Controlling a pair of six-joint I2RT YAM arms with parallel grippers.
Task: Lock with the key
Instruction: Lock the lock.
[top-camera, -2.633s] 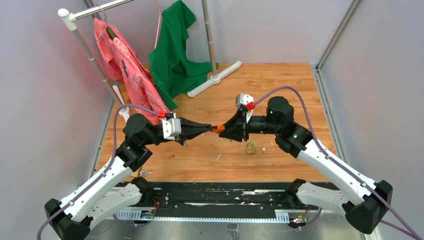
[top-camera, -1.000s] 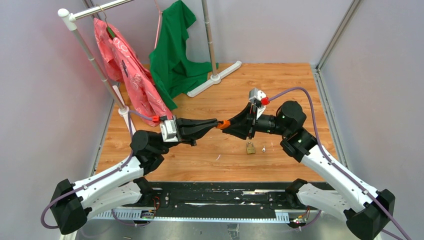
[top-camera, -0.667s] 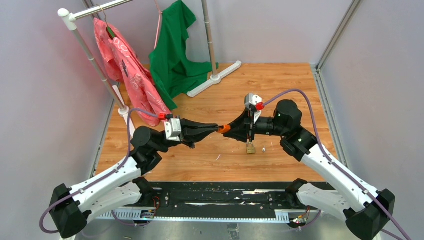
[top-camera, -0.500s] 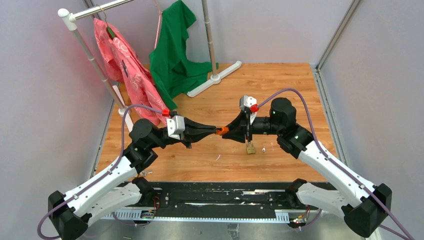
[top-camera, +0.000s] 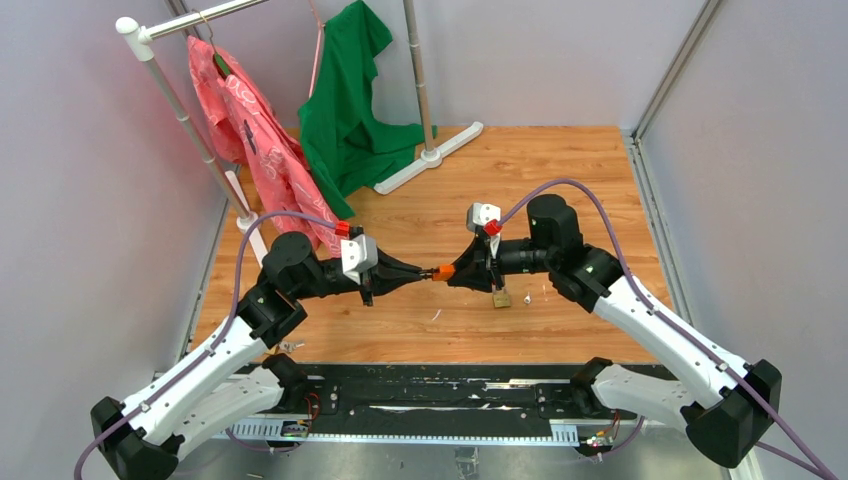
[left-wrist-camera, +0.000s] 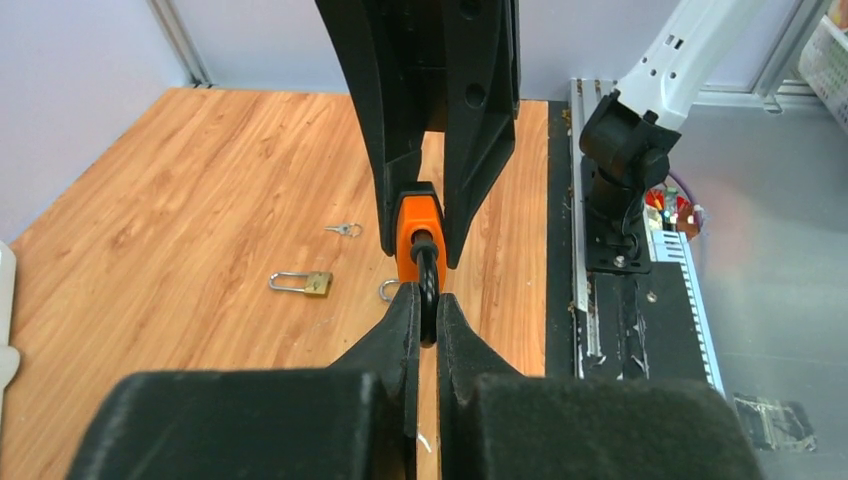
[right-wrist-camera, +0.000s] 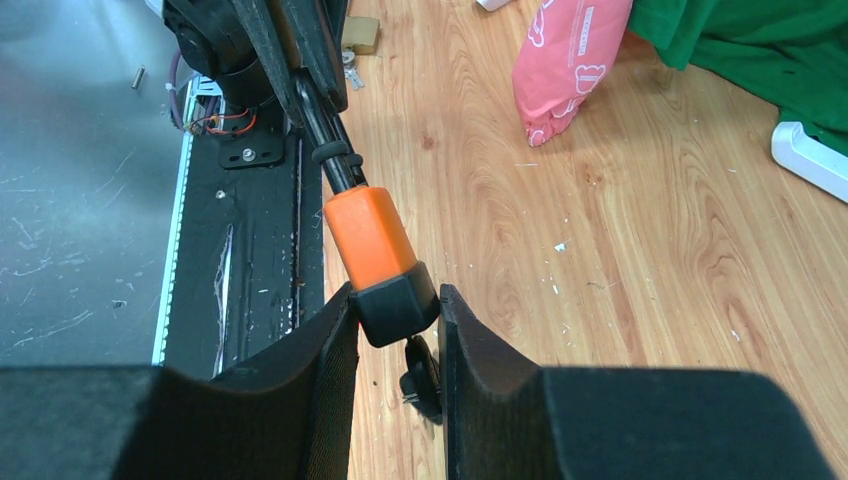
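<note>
Jaws of the left gripper (left-wrist-camera: 421, 312) are pressed together on the black metal shackle (left-wrist-camera: 428, 272) of an orange-and-black padlock (right-wrist-camera: 375, 255), while the jaws of the right gripper (right-wrist-camera: 398, 318) pinch the padlock's black lower body from both sides. Both arms meet tip to tip above the middle of the wooden desk (top-camera: 590, 180), so the padlock hangs in the air between them, clear of the surface. A small black piece (right-wrist-camera: 420, 372) sticks out below the padlock body between the right jaws; whether it is the key cannot be told. On the desk beneath lie a small brass padlock (left-wrist-camera: 301, 283) with a silver shackle and a small silver key (left-wrist-camera: 343, 229) near it. Toward the far left corner, a pink patterned garment (top-camera: 262, 140) and a green garment (top-camera: 350, 105) hang on a white pipe clothes rack (top-camera: 160, 75).
</note>
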